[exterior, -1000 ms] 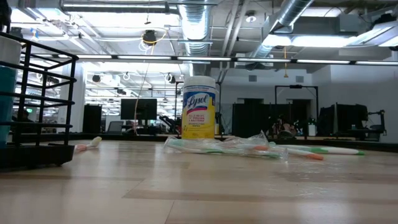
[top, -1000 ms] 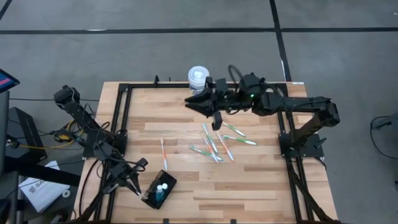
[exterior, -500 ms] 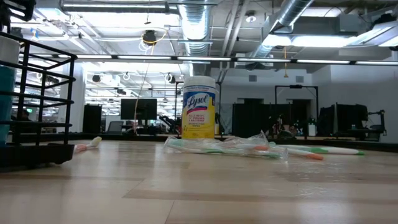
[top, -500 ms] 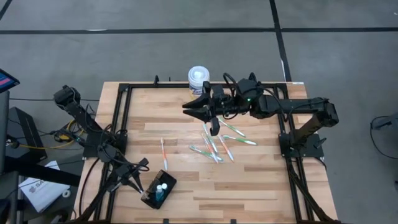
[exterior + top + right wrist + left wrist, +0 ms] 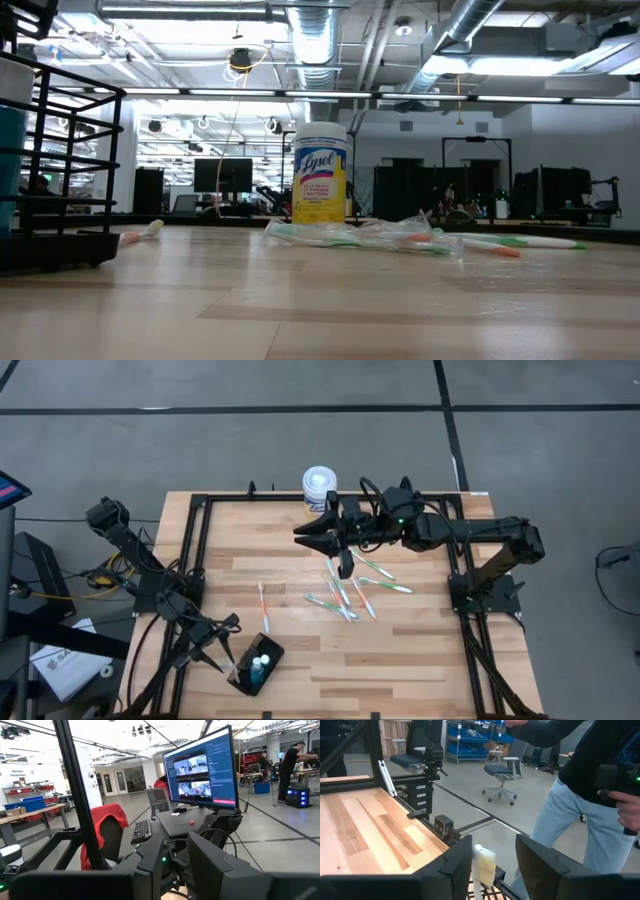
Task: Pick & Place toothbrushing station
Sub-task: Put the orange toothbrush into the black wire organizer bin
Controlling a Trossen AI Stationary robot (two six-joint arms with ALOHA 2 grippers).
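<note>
The toothbrushing station (image 5: 262, 665), a small black box, stands on the table near its front left corner. In the low view the toothbrushing station (image 5: 60, 170) shows as a black rack at the left. My left gripper (image 5: 225, 653) is open at its left end. In the left wrist view a white toothbrush head (image 5: 483, 866) stands upright between the open fingers of my left gripper (image 5: 492, 855). My right gripper (image 5: 308, 532) hangs open over the far middle of the table, with nothing between its fingers. My left gripper's fingers stand on either side of the white toothbrush head (image 5: 481, 862), level with it. The head is close beside one finger (image 5: 462, 857). Whether that finger touches it, I cannot tell.
A white-lidded Lysol canister (image 5: 319, 483) stands at the far edge. Several wrapped toothbrushes (image 5: 350, 590) lie mid-table, and one white-and-orange brush (image 5: 264, 608) lies nearer the station. A person (image 5: 580, 815) stands beyond the table's edge in the left wrist view.
My left gripper has sunk a little beside the station and then opened; its fingertips now stand apart where they were together.
</note>
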